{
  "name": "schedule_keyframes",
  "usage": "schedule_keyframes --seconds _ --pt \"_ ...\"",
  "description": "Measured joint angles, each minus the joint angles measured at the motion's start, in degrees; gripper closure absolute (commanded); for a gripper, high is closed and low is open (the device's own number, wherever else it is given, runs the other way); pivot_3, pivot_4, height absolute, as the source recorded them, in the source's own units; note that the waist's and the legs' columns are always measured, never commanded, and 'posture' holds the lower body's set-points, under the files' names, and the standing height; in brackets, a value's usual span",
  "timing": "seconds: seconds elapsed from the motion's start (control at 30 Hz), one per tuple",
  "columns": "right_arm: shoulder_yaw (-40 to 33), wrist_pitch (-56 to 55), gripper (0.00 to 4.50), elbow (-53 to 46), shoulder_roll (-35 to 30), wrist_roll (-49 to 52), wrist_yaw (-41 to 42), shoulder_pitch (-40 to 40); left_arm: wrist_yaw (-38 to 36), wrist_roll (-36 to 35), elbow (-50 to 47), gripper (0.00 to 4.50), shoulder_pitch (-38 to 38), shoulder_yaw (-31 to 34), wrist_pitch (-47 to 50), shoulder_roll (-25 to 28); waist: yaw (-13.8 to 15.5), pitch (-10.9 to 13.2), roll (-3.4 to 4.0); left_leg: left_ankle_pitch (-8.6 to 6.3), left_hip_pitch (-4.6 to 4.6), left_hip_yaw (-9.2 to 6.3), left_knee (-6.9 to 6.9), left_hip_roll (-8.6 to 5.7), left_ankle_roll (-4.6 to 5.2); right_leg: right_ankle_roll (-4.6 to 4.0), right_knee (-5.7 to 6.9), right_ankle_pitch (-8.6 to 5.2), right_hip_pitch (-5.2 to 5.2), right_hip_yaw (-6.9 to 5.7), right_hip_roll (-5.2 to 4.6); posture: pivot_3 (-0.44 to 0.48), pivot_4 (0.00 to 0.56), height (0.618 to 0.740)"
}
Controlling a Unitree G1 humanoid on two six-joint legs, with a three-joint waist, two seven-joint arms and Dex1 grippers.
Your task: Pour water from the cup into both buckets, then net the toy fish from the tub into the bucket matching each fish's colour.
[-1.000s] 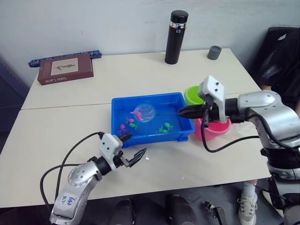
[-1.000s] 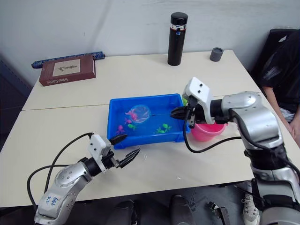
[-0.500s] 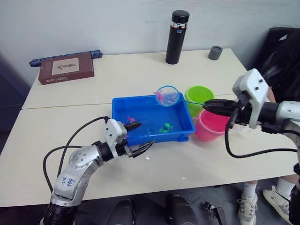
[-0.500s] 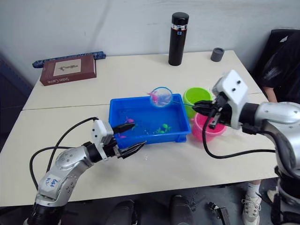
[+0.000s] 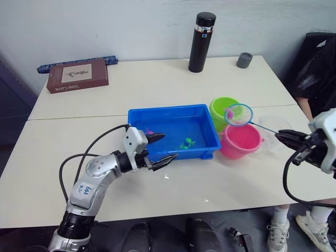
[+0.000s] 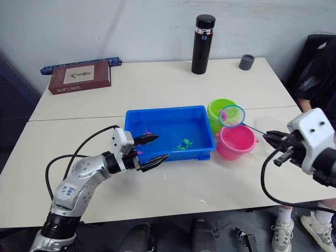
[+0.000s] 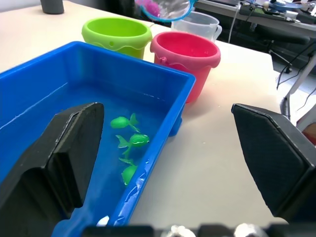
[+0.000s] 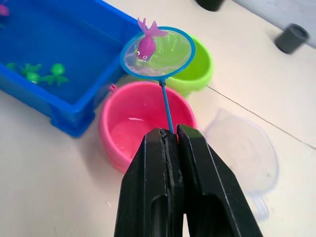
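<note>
Net handle end inside fingers

Near edge of surface bare in front of tub. Green bucket and pink bucket crowd tub's right end, clear cup just beyond. Flask, grey cap, book along far edge; middle open.

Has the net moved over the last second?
Yes. The net has come up out of the tub toward the robot's right and now hangs by the pink bucket.
</note>
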Motion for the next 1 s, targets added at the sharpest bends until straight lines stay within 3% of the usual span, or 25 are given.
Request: schedule_keyframes --seconds 0.23,0.5,1.0 --pt "-1.94 -5.36 4.5 -2.98 1.58 -1.89 -1.58 8.16 -0.63 0.22 2.03 0.04 -1.43 -0.66 -0.59 -0.51 0.07 0.0 0.0 0.01 0.01 -0.02 0.0 -0.01 -0.01 0.01 -0.02 0.0 0.03 0.05 0.05 0.0 0.15 0.74" --pt "-0.56 -21.91 4.5 -1.24 3.57 -11.49 -2.66 17.63 -0.78 0.67 2.1 0.04 -1.51 -0.87 -1.04 -1.2 0.03 0.0 0.0 0.01 0.02 -0.01 0.03 -0.02 -0.01 0.06 -0.03 0.03 0.06 0.12 0.1 0.0 0.15 0.74" --pt "3.89 -55.75 4.5 11.61 2.8 -31.8 -7.8 20.12 -0.53 0.94 2.09 0.04 -0.83 -0.84 -1.12 -1.21 -0.02 0.0 0.0 0.02 0.1 0.03 0.05 -0.02 -0.02 0.06 0.0 0.03 0.1 0.16 0.13 0.0 0.15 0.74"
